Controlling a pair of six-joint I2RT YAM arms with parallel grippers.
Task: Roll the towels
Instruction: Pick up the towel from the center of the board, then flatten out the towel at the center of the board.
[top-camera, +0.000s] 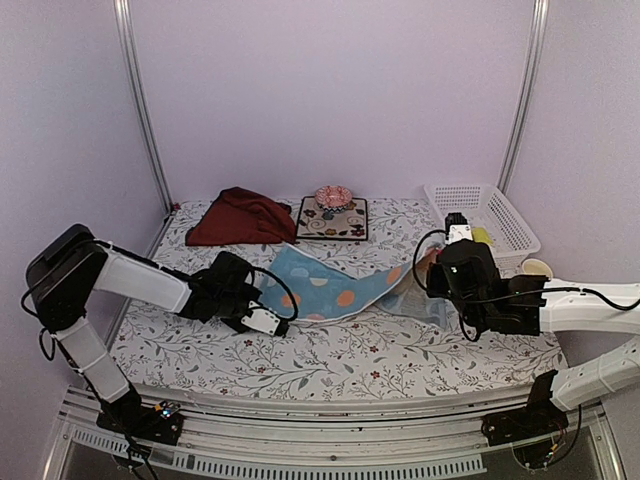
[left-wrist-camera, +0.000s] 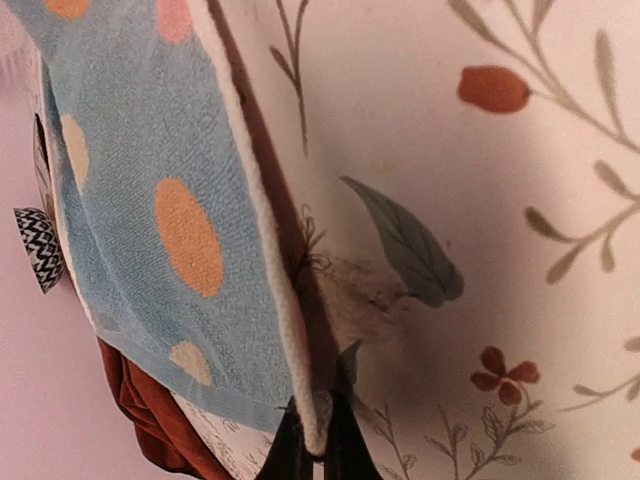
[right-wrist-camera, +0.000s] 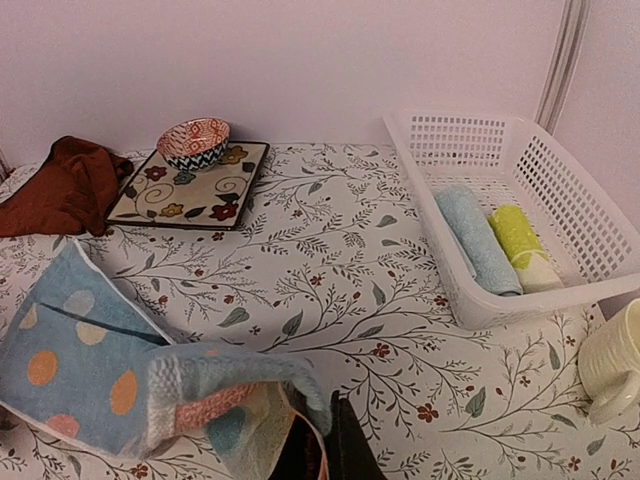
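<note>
A light blue towel (top-camera: 330, 288) with orange and white dots lies partly on the table at the left and rises to my right gripper, well above it. My left gripper (top-camera: 283, 324) is shut on its white hem (left-wrist-camera: 300, 400), the dark jaws pinching the edge at the bottom of the left wrist view (left-wrist-camera: 318, 445). At the other end my right gripper (top-camera: 430, 268) is shut on a bunched corner (right-wrist-camera: 240, 385), the fabric draping over its jaws. A dark red towel (top-camera: 240, 215) lies crumpled at the back left. Rolled pale blue (right-wrist-camera: 478, 238) and yellow (right-wrist-camera: 520, 245) towels lie in the basket.
A white plastic basket (top-camera: 500, 205) stands at the back right, with a cream cup (right-wrist-camera: 615, 365) just in front of it. A square dark-edged cream floral mat (top-camera: 350, 225) carrying a small patterned bowl (top-camera: 334, 196) sits at the back middle. The white floral covering (top-camera: 330, 360) spans the table.
</note>
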